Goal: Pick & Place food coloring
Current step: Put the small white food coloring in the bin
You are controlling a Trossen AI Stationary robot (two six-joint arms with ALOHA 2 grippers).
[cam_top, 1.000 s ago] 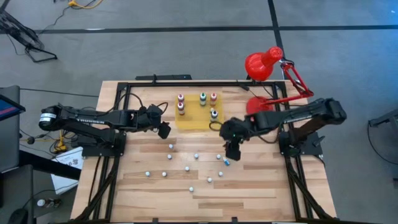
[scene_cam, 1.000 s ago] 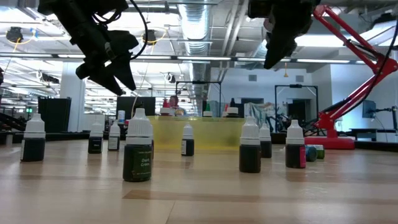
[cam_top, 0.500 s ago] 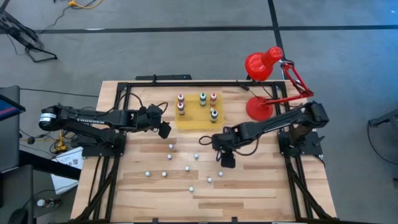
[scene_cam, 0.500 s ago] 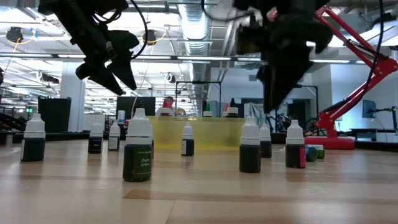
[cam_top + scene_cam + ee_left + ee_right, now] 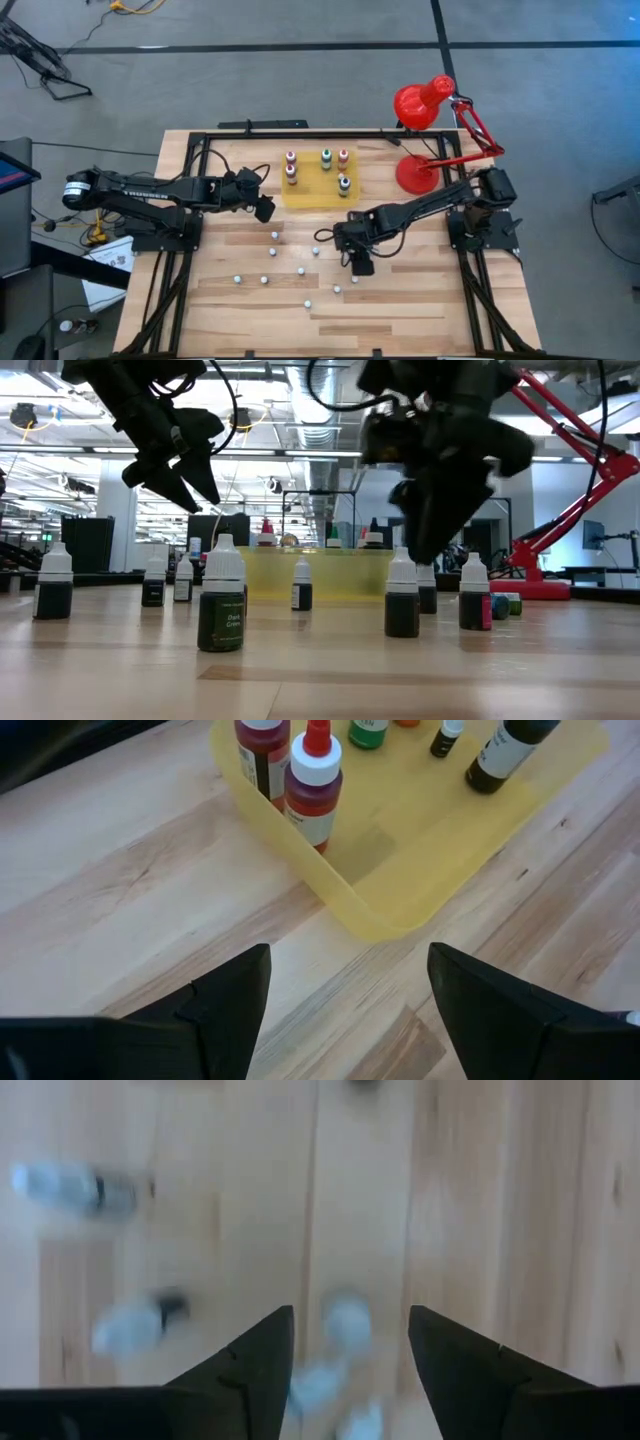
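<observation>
We are seeing the right gripper [image 5: 359, 264] reaching toward the table's [image 5: 420, 300] middle, fingers apart and empty above scattered food coloring bottles [image 5: 307, 304]; the left gripper [image 5: 265, 210] is hovering open beside the yellow tray [image 5: 310, 190].

bottle [image 5: 221, 607], label "Dark Green"

Wooden table [image 5: 250, 310]: yellow tray [image 5: 312, 190] near far edge; red lamp [image 5: 417, 176] far-right corner; dropper bottles [image 5: 301, 271] scattered mid-table.

Grey floor [image 5: 300, 90] around the wooden table [image 5: 240, 305]; ceiling lights overhead.
</observation>
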